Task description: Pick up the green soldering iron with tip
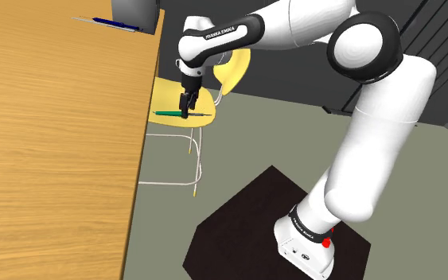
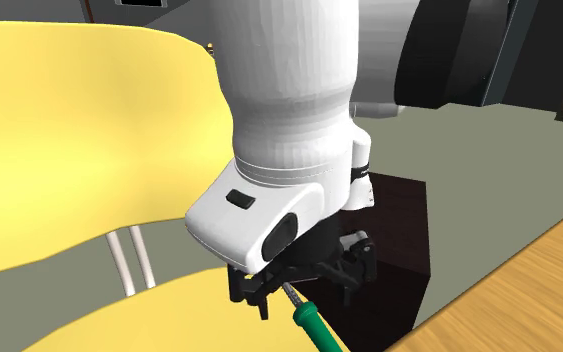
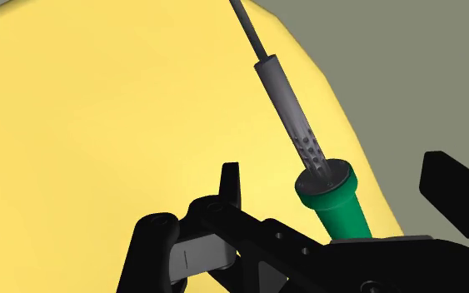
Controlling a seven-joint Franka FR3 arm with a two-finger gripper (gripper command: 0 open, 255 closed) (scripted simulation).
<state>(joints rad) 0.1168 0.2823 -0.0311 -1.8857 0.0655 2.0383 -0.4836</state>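
With the gripper [image 3: 334,171], fingers apart, astride the green soldering iron [image 3: 332,200] on the yellow chair seat [image 3: 99,108], I should centre on its handle, close squarely, then lift.

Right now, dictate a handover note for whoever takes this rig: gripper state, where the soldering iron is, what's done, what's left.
Gripper: open, low over the iron, one finger on each side of its handle, not touching.
Green soldering iron: lying on the yellow chair seat, grey tip pointing away from the gripper.
Done: approach and alignment.
Left: close on the handle, then lift.
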